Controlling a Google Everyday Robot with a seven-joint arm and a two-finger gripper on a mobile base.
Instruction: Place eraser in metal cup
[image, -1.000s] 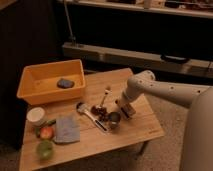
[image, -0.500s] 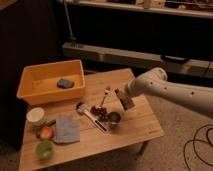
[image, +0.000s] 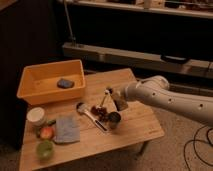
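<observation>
The metal cup (image: 114, 119) is small, dark and shiny and stands upright on the wooden table (image: 140, 131), right of the middle. My gripper (image: 108, 94) reaches in from the right on a white arm (image: 165, 97). It hangs well above the table, up and slightly right of the cup and apart from it. A small dark bit shows at the gripper's tip; I cannot tell if it is the eraser. I see no eraser lying anywhere else.
An orange bin (image: 30, 90) at the back left holds a blue-grey pad (image: 65, 83). A white bowl (image: 36, 116), an apple (image: 46, 132), a green cup (image: 45, 149) and a blue-grey cloth (image: 66, 129) lie front left. A spoon (image: 81, 107) and reddish bits (image: 100, 111) lie left of the cup.
The arm's rear part has swung from the lower right to reach in flatter from the right. The gripper's tip has risen higher above the table's middle.
</observation>
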